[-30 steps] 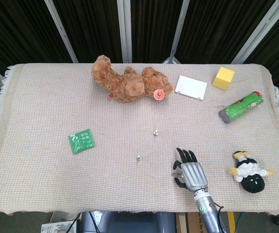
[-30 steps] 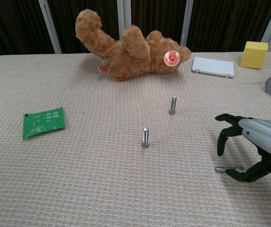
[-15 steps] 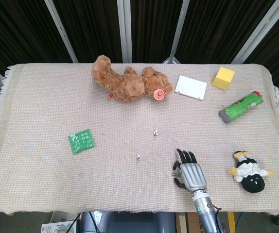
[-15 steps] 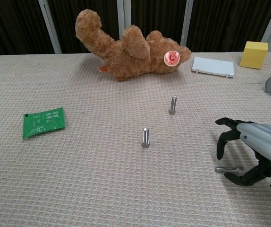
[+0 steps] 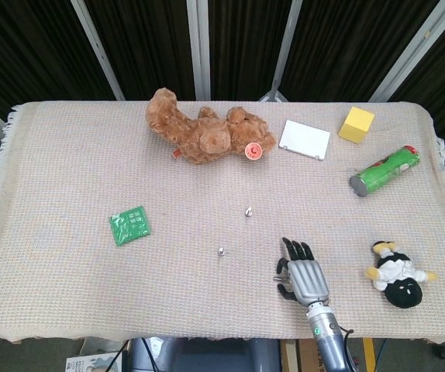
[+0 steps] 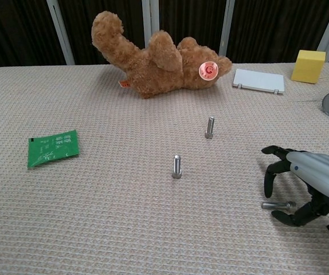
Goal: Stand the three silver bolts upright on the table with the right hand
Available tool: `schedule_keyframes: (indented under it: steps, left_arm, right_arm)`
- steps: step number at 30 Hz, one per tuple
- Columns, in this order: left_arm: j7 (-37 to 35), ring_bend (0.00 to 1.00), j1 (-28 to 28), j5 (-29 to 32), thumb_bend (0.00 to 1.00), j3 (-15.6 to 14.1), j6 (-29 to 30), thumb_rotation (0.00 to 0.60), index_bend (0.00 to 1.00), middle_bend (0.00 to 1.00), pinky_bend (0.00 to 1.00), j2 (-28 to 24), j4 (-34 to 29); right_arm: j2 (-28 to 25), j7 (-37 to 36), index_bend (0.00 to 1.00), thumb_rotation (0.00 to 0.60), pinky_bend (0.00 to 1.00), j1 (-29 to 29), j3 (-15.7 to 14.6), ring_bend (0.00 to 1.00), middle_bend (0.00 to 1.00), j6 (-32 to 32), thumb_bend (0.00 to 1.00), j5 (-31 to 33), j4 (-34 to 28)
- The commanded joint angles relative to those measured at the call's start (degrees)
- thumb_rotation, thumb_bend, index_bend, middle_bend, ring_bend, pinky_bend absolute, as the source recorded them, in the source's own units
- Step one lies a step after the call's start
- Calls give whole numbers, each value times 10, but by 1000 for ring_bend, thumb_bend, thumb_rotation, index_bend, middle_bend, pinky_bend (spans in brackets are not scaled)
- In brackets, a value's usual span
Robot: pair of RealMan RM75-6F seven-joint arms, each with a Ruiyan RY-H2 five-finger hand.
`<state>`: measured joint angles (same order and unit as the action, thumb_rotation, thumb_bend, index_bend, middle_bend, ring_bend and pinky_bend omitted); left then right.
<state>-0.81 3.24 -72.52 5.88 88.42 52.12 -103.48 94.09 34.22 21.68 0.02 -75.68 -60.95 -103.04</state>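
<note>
Two silver bolts stand upright on the woven cloth: one point(image 6: 210, 127) point(image 5: 249, 209) toward the middle, another point(image 6: 176, 167) point(image 5: 221, 250) nearer the front. A third silver bolt point(image 6: 277, 204) lies flat at the front right, just under my right hand point(image 6: 308, 183) point(image 5: 303, 275). That hand hovers palm down over it, fingers spread and curled downward, holding nothing. The thumb reaches round just in front of the lying bolt; whether it touches is unclear. In the head view the hand hides most of this bolt. My left hand is out of both views.
A brown teddy bear point(image 5: 205, 133) lies at the back, with a white box point(image 5: 305, 139), yellow block point(image 5: 357, 124) and green can point(image 5: 384, 170) to its right. A green packet point(image 5: 129, 225) lies at left. A black-and-white doll point(image 5: 397, 275) lies right of my hand.
My right hand has sunk a little over the lying bolt. The bolts have not moved.
</note>
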Motion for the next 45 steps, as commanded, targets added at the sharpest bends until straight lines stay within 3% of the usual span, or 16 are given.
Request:
schedule_keyframes:
  steps: [1,45]
  left_arm:
    - [0,0,0,0,75,0,0,600,32,32,63,0,0]
    - [9,0,-2,2,75,1,0,600,32,32,63,2,-1]
  right_arm:
    - [2,0,523,600,36,-1,2,0,0,3,317,0,2]
    - [-2,-7,623,600,36,0,22,0,0,40,382,20,2]
